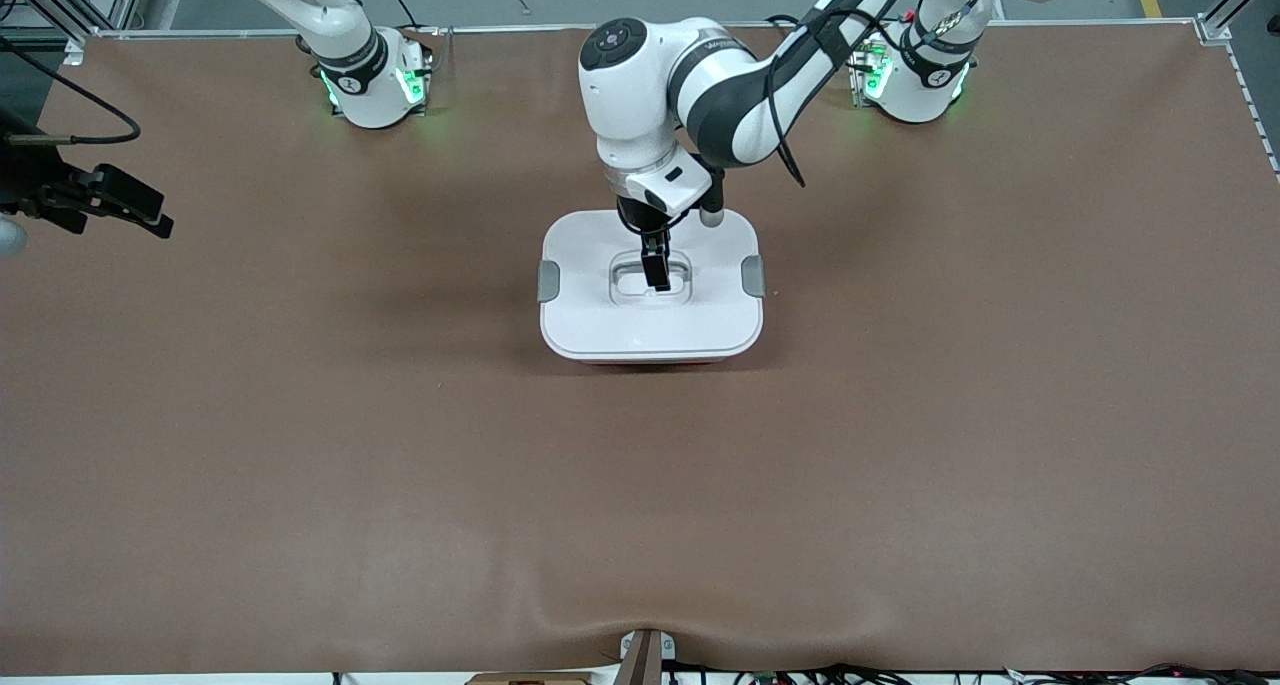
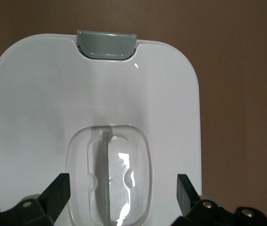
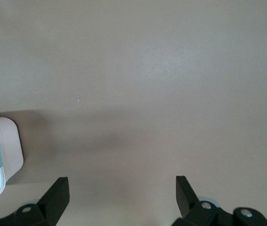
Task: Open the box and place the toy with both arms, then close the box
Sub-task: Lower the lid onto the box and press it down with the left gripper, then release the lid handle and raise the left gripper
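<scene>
White arms [image 1: 640,85] with black joint sections, trailing black cables (bases [image 1: 375,90] glowing green).

A brown table mat [image 1: 300,445] covers the whole work surface, with a shallow wrinkle at its edge nearest the front camera. There a small bracket [image 1: 645,655] rises, with loose cables [image 1: 850,673] alongside.

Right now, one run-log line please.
box: lid on | toy: unseen | left gripper: jaws open over lid handle | right gripper: open, waiting over table
</scene>
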Action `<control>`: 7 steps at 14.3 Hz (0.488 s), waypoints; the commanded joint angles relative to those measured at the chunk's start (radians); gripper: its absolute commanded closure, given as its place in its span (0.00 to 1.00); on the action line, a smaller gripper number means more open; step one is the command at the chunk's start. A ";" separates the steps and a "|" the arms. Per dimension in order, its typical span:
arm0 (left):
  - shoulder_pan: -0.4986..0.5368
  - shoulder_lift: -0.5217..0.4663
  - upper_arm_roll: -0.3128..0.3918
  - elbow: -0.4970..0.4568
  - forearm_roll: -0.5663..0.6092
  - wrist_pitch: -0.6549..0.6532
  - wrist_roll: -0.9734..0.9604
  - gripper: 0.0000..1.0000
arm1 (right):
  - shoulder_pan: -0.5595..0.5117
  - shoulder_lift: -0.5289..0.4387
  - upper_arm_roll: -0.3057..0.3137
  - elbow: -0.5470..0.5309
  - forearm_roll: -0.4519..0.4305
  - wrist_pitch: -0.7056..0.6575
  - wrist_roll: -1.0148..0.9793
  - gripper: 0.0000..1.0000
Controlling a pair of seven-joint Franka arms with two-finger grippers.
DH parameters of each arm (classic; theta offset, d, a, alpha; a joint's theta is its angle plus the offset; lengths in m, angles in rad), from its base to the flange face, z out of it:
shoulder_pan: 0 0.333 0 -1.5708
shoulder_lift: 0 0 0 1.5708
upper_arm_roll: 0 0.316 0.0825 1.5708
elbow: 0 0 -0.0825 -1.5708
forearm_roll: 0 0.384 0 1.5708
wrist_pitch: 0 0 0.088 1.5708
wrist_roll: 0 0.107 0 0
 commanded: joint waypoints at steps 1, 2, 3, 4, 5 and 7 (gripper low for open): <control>0.028 -0.027 -0.002 0.029 -0.059 -0.033 0.072 0.00 | -0.008 -0.021 0.004 -0.010 0.009 -0.008 -0.008 0.00; 0.045 -0.033 -0.003 0.030 -0.060 -0.033 0.107 0.00 | -0.008 -0.021 0.003 -0.010 0.009 -0.008 -0.008 0.00; 0.056 -0.051 -0.002 0.030 -0.063 -0.038 0.143 0.00 | -0.008 -0.021 0.003 -0.010 0.009 -0.008 -0.008 0.00; 0.079 -0.062 -0.003 0.032 -0.078 -0.055 0.193 0.00 | -0.010 -0.021 0.003 -0.010 0.009 -0.008 -0.008 0.00; 0.106 -0.078 -0.006 0.047 -0.097 -0.081 0.257 0.00 | -0.010 -0.020 0.003 -0.011 0.009 -0.008 -0.008 0.00; 0.125 -0.088 -0.003 0.077 -0.120 -0.149 0.386 0.00 | -0.010 -0.020 0.003 -0.011 0.010 -0.008 -0.008 0.00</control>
